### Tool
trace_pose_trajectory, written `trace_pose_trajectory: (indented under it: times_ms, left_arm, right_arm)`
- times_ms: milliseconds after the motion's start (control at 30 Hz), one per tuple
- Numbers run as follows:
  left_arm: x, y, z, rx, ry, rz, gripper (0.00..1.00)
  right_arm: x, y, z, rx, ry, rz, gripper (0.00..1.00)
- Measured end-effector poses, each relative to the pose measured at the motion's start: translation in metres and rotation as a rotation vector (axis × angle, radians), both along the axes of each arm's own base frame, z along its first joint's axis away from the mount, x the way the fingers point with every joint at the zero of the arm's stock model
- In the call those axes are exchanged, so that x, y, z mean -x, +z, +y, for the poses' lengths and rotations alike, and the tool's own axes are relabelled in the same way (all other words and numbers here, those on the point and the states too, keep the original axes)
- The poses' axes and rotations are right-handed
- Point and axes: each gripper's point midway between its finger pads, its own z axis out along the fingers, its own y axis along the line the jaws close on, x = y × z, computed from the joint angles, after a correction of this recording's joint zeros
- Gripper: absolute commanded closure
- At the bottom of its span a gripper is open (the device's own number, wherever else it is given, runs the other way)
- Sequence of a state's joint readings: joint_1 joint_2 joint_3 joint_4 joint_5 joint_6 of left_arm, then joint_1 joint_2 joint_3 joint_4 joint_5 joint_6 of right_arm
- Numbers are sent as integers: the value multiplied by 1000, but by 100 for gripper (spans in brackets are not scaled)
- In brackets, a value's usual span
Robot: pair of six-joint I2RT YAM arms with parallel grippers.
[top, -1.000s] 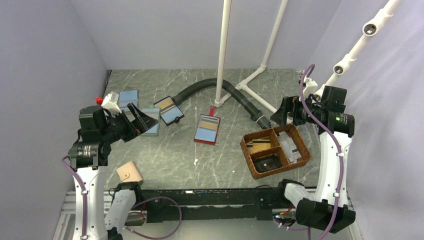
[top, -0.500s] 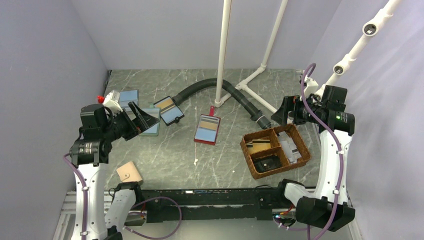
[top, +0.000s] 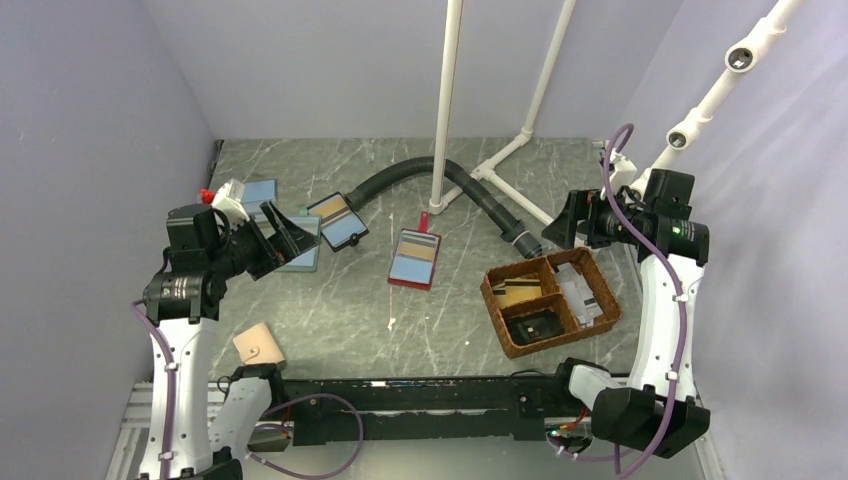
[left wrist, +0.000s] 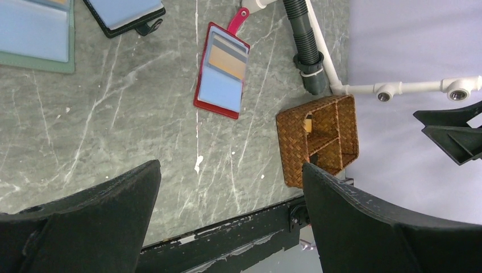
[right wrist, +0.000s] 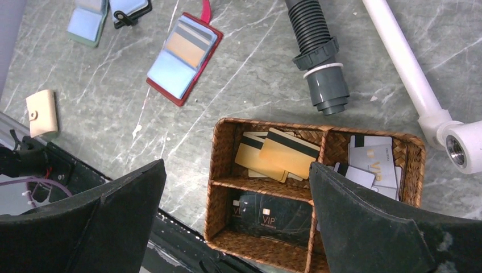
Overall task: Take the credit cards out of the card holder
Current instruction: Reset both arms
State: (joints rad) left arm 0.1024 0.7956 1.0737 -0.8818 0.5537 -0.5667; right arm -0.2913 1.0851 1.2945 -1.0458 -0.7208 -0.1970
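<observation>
The teal card holder (top: 302, 255) lies open at the far left of the table, showing a pale blue-grey face. My left gripper (top: 283, 228) hovers over it, open and empty, and hides part of it. In the left wrist view the holder (left wrist: 34, 40) sits at the top left corner, well beyond my left gripper (left wrist: 230, 170). The right wrist view shows it (right wrist: 86, 24) at the top left. I cannot make out separate credit cards in it. My right gripper (top: 553, 232) is open and empty, above the far side of the basket (right wrist: 227, 170), as the right wrist view (right wrist: 237, 166) shows.
A black-edged holder (top: 337, 220) and a red-edged holder with a red tab (top: 415, 260) lie open mid-table. The wicker basket (top: 497, 297) holds tan (right wrist: 278, 153), black (right wrist: 278, 213) and pale cards (right wrist: 372, 159). A tan pouch (top: 258, 345), a black hose (top: 400, 175) and white pipes (top: 443, 100) are nearby.
My left arm has barely moved, its gripper still open over the teal holder. The right arm has barely moved.
</observation>
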Motion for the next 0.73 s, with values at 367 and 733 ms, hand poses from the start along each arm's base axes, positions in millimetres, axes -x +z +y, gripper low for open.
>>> trace_pose_trajectory:
  times_ms: [367, 733]
  left_arm:
    - [-1, -3, -2, -4, -6, 9, 1]
    - [-6, -1, -6, 20, -17, 3, 1]
  right_arm:
    - [-1, 1, -1, -21, 1, 0, 0]
    - [-2, 0, -2, -35, -2, 4, 0]
